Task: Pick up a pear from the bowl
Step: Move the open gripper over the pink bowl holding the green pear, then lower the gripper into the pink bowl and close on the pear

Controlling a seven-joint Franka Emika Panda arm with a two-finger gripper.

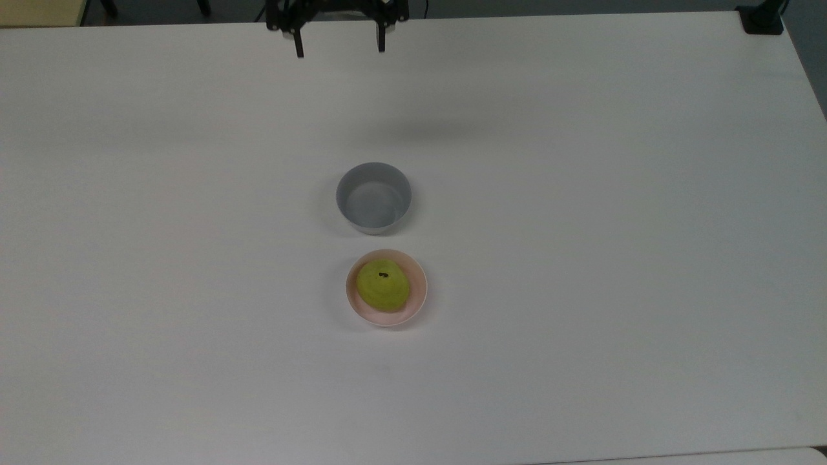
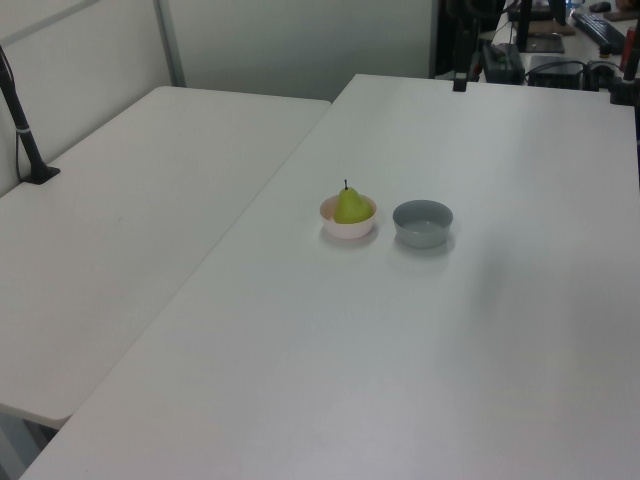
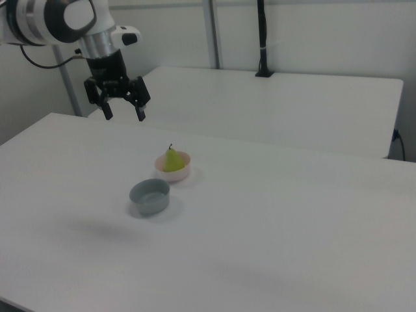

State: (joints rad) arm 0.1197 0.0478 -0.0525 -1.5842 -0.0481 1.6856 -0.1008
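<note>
Looking at where we are standing with this job, we are judging it barely begun: nothing has been grasped and every real step is lying ahead of us. The pear point(image 1: 383, 285) is sitting upright in the pink bowl point(image 1: 417, 292), its dark stem pointing up, and the bowl is resting near the middle of the desk point(image 1: 614, 258). Just beside it, toward the top view's upper edge, the grey bowl point(image 1: 373, 197) is standing with nothing in it; the two bowls are close but not touching.

We are holding our gripper point(image 3: 121, 112) high above the desk and well apart from both bowls. In the right view it is hanging to the right view's upper left of the fruit, and in the top view it is showing at the far edge of the desk point(image 1: 338, 45). Our fingers point(image 3: 139, 114) are spread wide and pointing down, with nothing between them.

What is left, as we are reading it, is the whole pick: bringing the gripper across over the pink bowl, passing the grey bowl without clipping it, lowering the spread fingers on either side of the pear, closing on it, and lifting it out. We are expecting the shallow bowl to slide easily if a finger catches its rim on the way down.
</note>
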